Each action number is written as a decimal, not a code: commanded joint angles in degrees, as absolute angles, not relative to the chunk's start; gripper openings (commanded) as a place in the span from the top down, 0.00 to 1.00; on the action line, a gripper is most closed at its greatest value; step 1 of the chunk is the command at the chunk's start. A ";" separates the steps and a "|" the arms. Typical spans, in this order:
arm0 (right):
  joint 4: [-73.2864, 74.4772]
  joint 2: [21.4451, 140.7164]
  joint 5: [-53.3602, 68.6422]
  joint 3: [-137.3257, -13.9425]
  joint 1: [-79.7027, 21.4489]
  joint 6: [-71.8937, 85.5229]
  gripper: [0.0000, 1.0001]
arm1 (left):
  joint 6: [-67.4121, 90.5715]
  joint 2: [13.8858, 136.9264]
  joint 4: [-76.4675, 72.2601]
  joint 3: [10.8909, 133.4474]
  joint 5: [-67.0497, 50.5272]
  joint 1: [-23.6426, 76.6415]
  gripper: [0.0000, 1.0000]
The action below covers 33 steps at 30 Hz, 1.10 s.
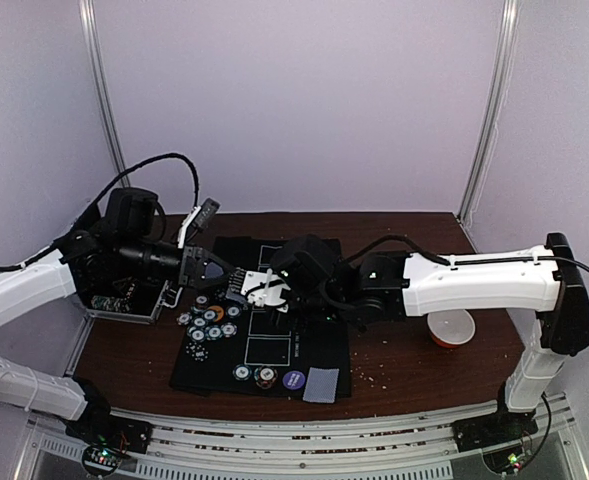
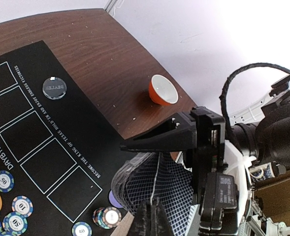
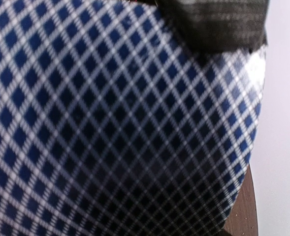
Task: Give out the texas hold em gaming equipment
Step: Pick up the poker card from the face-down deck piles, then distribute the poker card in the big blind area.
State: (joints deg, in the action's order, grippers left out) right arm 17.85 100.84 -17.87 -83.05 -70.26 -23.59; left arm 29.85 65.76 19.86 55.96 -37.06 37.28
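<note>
Black-fingered, our left tool (image 2: 152,212) is clenched at the edge of the blue-checked cards (image 2: 159,183), which our right tool (image 1: 266,287) grasps above the mat (image 2: 51,162). We see chips (image 2: 12,209) scattered on it, over the worktop (image 2: 105,59).

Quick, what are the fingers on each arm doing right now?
Left gripper: closed on the edge of the playing cards.
Right gripper: holding the same playing cards.

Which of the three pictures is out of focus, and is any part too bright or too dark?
Right wrist: the playing cards fill the frame, blurred, darker low in the middle. Left wrist: mat lettering sharp, the wall behind the bowl washed out white. Top external: evenly lit, no glare, the chips small but soft.
</note>
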 commanded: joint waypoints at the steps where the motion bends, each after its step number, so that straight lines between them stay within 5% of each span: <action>1: 18.30 99.16 -19.42 -82.14 -70.15 -22.03 0.52 | 29.12 64.39 19.17 57.67 -36.76 35.97 1.00; 18: 17.97 97.04 -18.81 -80.25 -68.24 -19.87 0.52 | 31.36 61.61 21.53 60.35 -28.93 29.14 1.00; 23: 18.80 96.48 -18.90 -79.46 -67.90 -19.60 0.52 | 31.03 62.21 22.41 60.66 -27.16 16.78 1.00; 33: 19.50 94.76 -18.65 -78.82 -67.82 -19.25 0.52 | 36.99 81.24 1.03 55.21 -25.09 7.91 1.00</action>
State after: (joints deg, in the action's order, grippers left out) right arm 18.81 97.60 -17.93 -79.22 -68.07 -20.29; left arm 34.50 73.93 10.96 57.54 -26.52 9.34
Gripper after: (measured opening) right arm 0.483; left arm 0.005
